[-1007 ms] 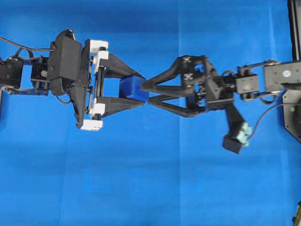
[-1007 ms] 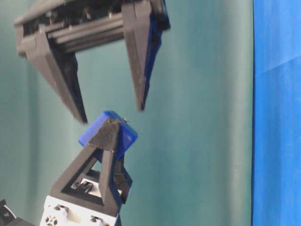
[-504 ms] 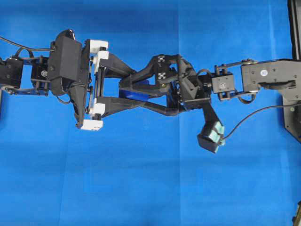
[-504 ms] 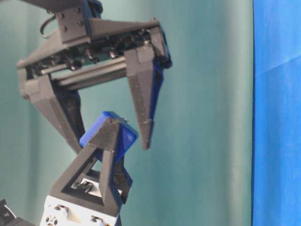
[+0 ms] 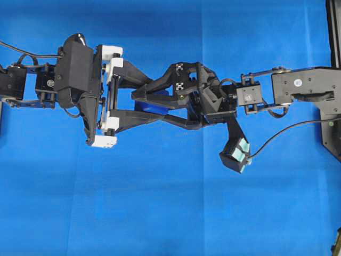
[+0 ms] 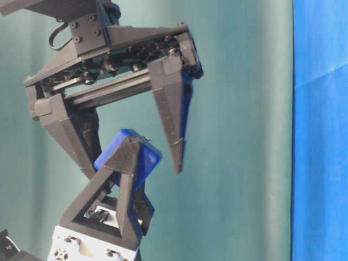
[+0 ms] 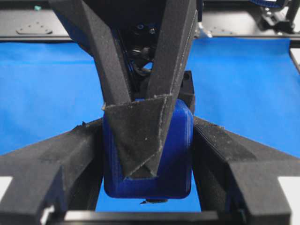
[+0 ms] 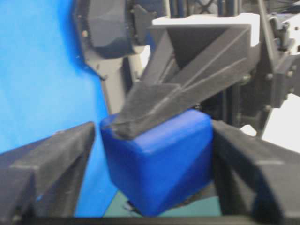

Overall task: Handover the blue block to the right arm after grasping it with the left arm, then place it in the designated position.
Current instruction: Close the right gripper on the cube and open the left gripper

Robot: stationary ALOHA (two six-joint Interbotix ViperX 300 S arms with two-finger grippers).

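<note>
compared with a second ago the right gripper (image 5: 139, 104) has slid in from the right, so its fingers now overlap the left gripper's instead of sitting tip to tip, and they're still wide apart around the blue block (image 6: 128, 157). the left side hasn't budged.

fingers first: the left gripper (image 5: 151, 94) has its 2 pads pinching the block, 1 on each side, and you can see both pressed flat against it in the left wrist view (image 7: 149, 154). the right gripper's fingers straddle the same block on the other axis. in the right wrist view 1 finger (image 8: 44, 159) sits just beside the block with a gap, and the other looks about touching, so it's not actually clamped yet.

the block is up in the air between both grippers, well above the blue cloth (image 5: 160, 202).

view differences: overhead barely shows the block, just a dark blue sliver under crossed fingers. the table-level view shows it tilted on the left finger's triangular tip with 1 right finger (image 6: 175, 125) hanging clear of it. the teal part on the right arm (image 5: 235, 153) only shows overhead.
</note>
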